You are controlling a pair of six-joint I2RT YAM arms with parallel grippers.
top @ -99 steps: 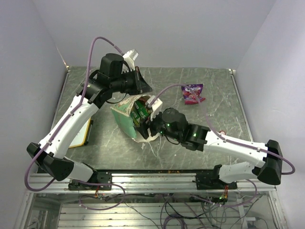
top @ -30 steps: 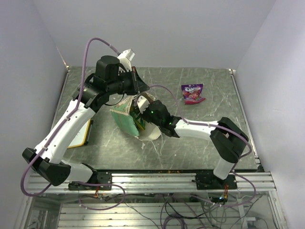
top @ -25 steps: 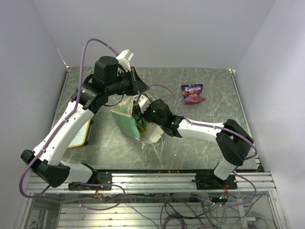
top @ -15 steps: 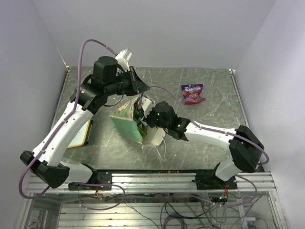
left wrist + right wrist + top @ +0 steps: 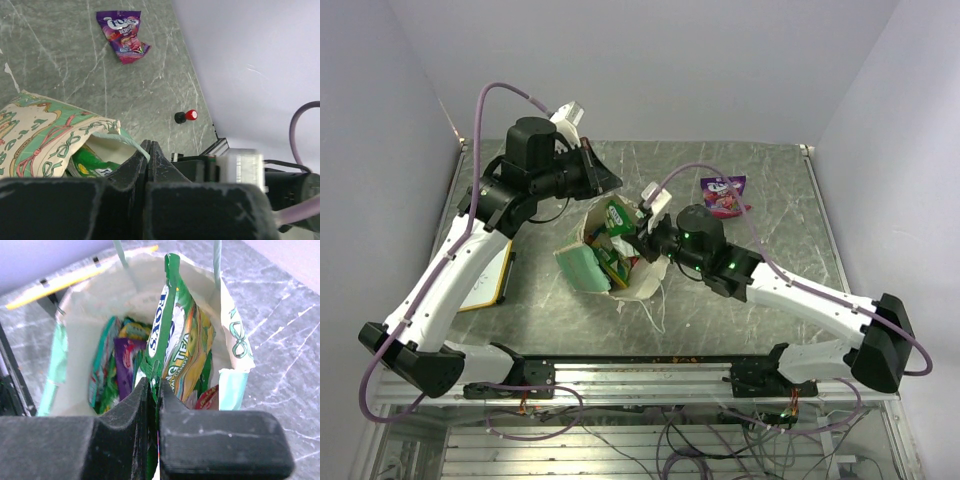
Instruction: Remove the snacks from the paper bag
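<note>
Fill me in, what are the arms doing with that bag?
The left gripper is shut on the paper bag's string handle, holding the mouth open. The right gripper is shut on a green snack packet that sticks up out of the bag. More packets sit inside, and one purple packet lies on the table, apart from the bag.

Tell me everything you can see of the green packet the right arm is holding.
The green packet is a flat, shiny, foil-like pouch, green with yellow artwork and dark lettering on a white band down one edge. It stands upright, its print showing to the right wrist camera, top above the paper bag's mouth, lower part inside beside other packets. The right fingers are shut on its edge.
</note>
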